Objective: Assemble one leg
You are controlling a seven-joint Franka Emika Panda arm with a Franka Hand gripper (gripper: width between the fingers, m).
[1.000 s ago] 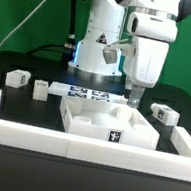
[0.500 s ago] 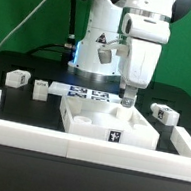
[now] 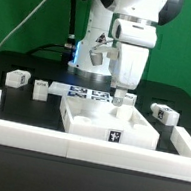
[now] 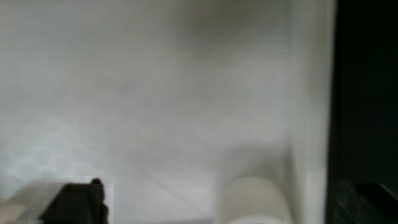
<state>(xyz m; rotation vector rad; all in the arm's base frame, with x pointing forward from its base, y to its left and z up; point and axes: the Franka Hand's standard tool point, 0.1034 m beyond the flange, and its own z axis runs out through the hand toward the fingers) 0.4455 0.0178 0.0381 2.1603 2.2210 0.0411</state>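
Four legs, short white blocks with black-and-white tags, lie on the black table in the exterior view: two at the exterior view's left (image 3: 16, 76) (image 3: 41, 89), one at its right (image 3: 163, 114) and one behind the panel's far right corner. The large white square panel (image 3: 89, 121) lies in the middle. My gripper (image 3: 117, 97) hangs just above the panel's far edge, apart from every leg. In the wrist view the gripper (image 4: 222, 195) is open: its dark fingers (image 4: 75, 203) stand far apart over a blurred white surface. A rounded white shape (image 4: 263, 203) lies between them, touching neither.
The marker board (image 3: 84, 92) lies behind the panel, by the robot's base (image 3: 96, 53). A low white wall (image 3: 16, 130) runs along the front and up both sides of the work area.
My gripper has moved toward the exterior view's left along the panel's far edge. The legs and the panel have not moved.
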